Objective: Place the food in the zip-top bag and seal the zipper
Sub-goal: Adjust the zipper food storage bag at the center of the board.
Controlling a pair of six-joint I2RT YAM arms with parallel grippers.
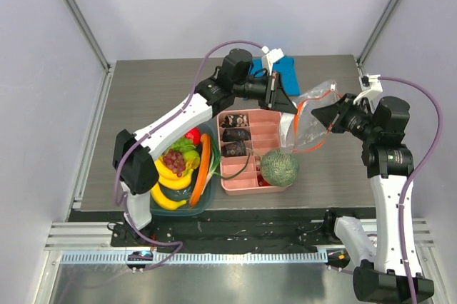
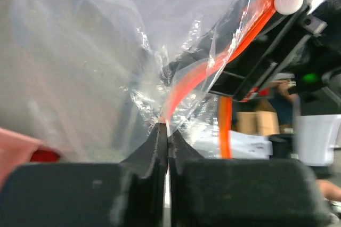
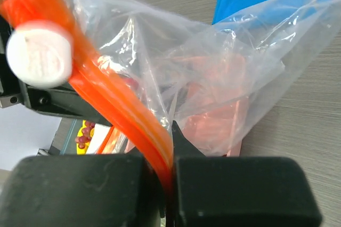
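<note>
Grey wood-grain counter (image 1: pixel 143 83), white walls round it. L gripper (image 2: pixel 164 128) fingers are pressed shut on zipper (image 2: pixel 197 75); R gripper (image 3: pixel 169 131) is clamped shut on same strip. Zip-top bag (image 1: pixel 308 127) is held up btwn both, toward right edge. Melon (image 1: pixel 279 167) is seen on pink tray (image 1: pixel 246 184) nr front edge; grapes (image 1: pixel 173 159) lie in bin (image 1: pixel 202 206) by front-left corner.

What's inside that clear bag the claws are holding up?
Nothing visible: the bag looks empty, and the melon sits outside it. Crumpled folds blur its bottom corner.
</note>
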